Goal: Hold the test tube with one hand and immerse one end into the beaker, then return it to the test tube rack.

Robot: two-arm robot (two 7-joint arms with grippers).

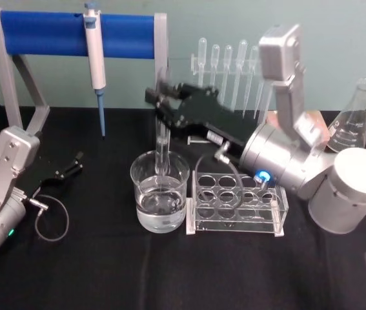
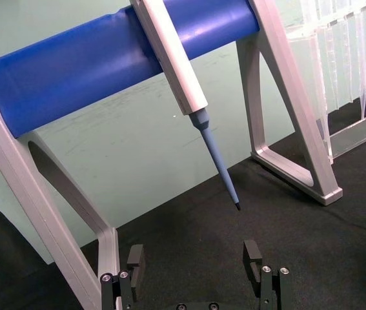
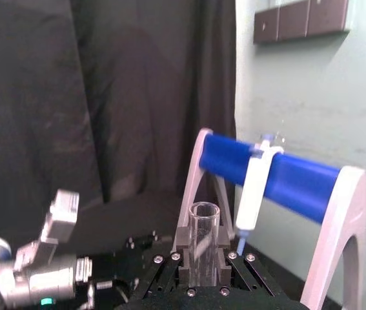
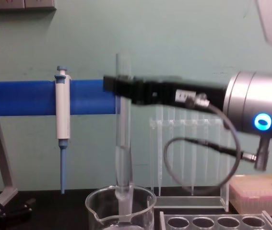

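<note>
The right gripper [image 1: 162,106] has its fingers pressed on the upper part of the test tube [image 1: 162,152] and holds it upright above the beaker [image 1: 145,197]. The tube's rounded lower end is inside the beaker, below the rim; whether it reaches the clear liquid I cannot tell. The left gripper [image 1: 73,165] rests low at the left, well apart, with fingers spread and nothing between them, and the test tube rack [image 1: 237,203] stands just beside the beaker.

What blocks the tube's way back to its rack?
Nothing visible. The right claw holds the test tube upright in the beaker; the rack stands beside it, holes empty. Only the beaker's rim needs clearing. The left claw rests open, far left.
</note>
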